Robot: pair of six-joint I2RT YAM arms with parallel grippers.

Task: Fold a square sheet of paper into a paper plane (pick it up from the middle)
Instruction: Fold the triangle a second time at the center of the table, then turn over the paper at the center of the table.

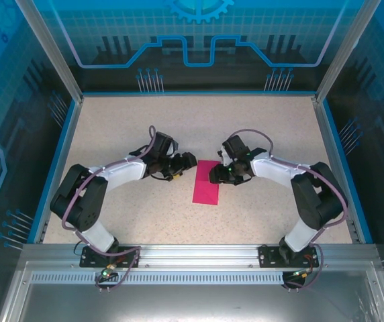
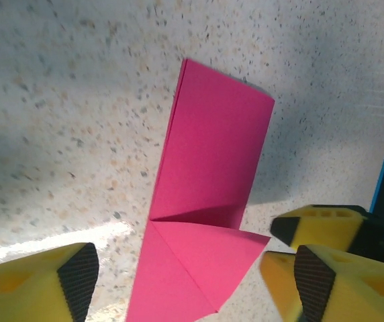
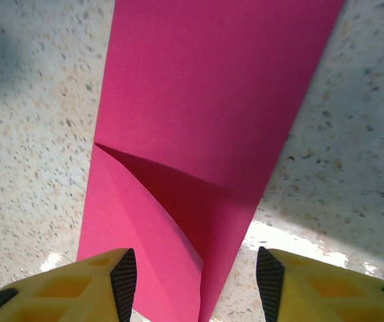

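Presently | square sheet of paper (image 1: 207, 182): folded strip, corner flap creased, flat on table (image 1: 111, 127) between arms | left gripper (image 2: 195, 282): parted, empty | right gripper (image 3: 197, 285): parted astride flap end, likely letting the crease settle.

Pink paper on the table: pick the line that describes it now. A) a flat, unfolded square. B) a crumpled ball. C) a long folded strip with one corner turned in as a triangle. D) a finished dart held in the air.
C: the paper lies on the table as a long strip, with a triangular flap at one end.
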